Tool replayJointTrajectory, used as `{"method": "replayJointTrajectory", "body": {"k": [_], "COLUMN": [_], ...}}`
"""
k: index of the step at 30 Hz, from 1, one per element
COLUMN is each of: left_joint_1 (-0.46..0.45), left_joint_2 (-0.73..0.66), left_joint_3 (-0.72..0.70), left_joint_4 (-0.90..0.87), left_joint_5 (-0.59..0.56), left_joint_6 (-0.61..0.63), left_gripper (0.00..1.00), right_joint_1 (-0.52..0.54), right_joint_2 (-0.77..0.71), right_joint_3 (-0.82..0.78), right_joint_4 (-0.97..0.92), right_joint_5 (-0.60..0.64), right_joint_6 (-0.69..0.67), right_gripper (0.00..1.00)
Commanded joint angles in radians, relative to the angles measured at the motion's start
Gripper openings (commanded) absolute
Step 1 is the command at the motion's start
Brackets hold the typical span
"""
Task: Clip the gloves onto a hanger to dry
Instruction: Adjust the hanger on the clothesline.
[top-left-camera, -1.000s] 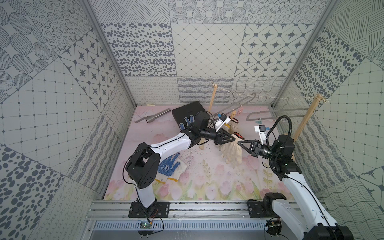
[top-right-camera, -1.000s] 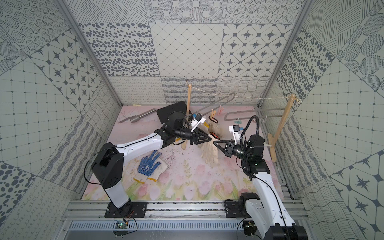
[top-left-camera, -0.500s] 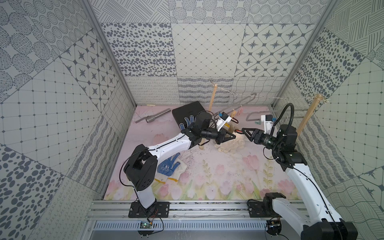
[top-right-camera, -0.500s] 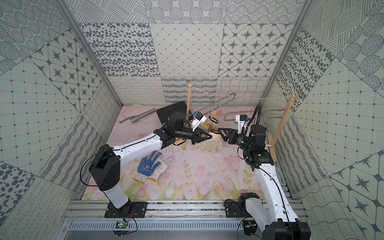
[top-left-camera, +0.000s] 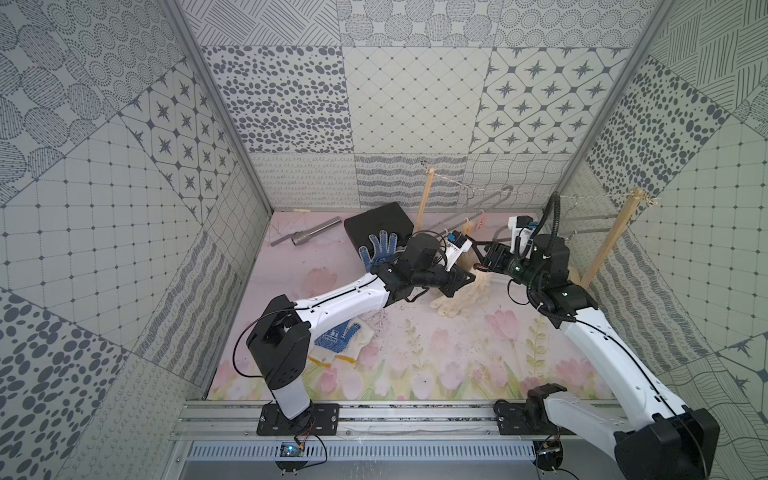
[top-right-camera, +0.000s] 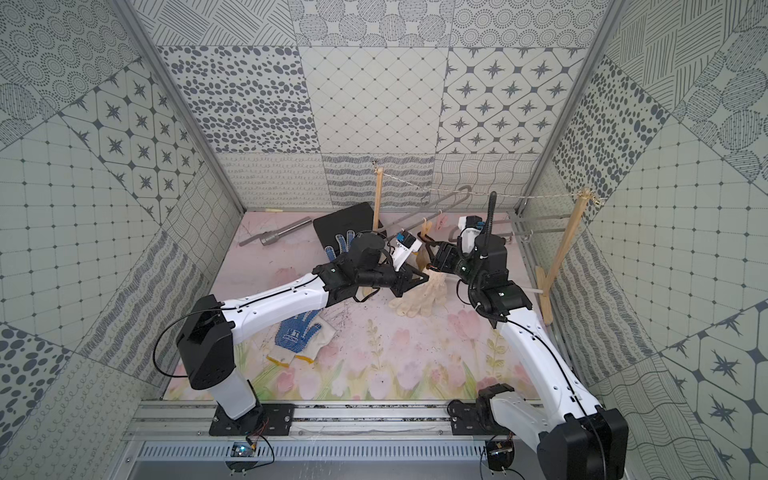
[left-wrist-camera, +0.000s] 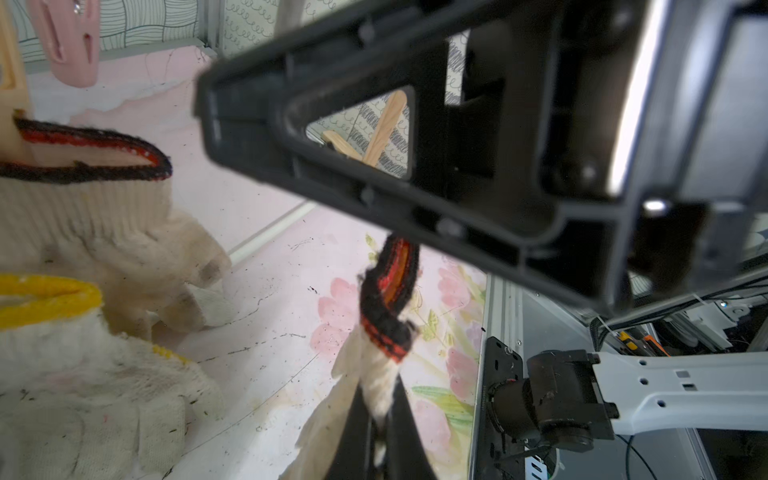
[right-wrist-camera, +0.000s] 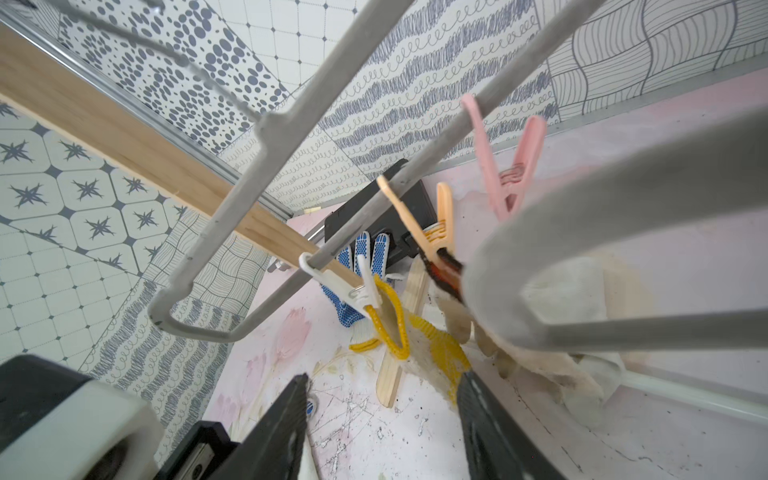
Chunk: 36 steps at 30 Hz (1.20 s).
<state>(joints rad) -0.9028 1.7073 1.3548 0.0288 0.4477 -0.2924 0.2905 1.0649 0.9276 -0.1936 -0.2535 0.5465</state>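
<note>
Left pincer (top-left-camera: 464, 279) clamps the red-black cuff of 1 cream glove (left-wrist-camera: 376, 374), right of centre in both top views. Right pincer (right-wrist-camera: 382, 386) stands wide apart, near the grey hanger (right-wrist-camera: 623, 178).

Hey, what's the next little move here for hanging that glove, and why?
Probably bring the open right hand to squeeze the empty pink peg on the hanger. The left hand is shut on a glove by its cuff, and the orange peg and white peg are already taken.
</note>
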Motion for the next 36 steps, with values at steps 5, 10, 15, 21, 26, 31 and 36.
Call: {"method": "replayJointTrajectory", "body": {"k": [5,10,15,21,26,31,36], "left_joint_1": [-0.012,-0.014,-0.013,-0.014,-0.013,-0.014,-0.014], "left_joint_2": [-0.042,-0.062,-0.091,-0.109,-0.116,-0.124,-0.132], "left_joint_3": [-0.019,-0.043,-0.071,-0.082,-0.097,-0.113,-0.124], "left_joint_4": [-0.028,-0.032,-0.024,-0.015,-0.003,0.012,0.015], "left_joint_5": [-0.102,-0.102,-0.104,-0.096,-0.1,-0.083,-0.066], "left_joint_6": [0.029,0.032,0.041,0.064,0.087,0.104,0.124], "left_gripper": [0.0,0.0,0.0,0.0,0.0,0.0,0.0], "right_joint_1": [0.17,0.191,0.168,-0.008,-0.192,-0.286,-0.331], "right_joint_2": [0.014,-0.01,-0.079,-0.105,-0.121,-0.101,-0.05], "right_joint_3": [0.083,0.164,0.232,0.299,0.35,0.429,0.468], "right_joint_4": [-0.022,-0.118,-0.276,-0.402,-0.443,-0.467,-0.469], "right_joint_5": [0.325,0.429,0.635,0.63,0.494,0.455,0.482], "right_joint_6": [-0.009,-0.058,-0.134,-0.151,-0.185,-0.252,-0.301], "right_gripper": [0.66,0.56,0.54,0.49,0.48,0.63,0.66]}}
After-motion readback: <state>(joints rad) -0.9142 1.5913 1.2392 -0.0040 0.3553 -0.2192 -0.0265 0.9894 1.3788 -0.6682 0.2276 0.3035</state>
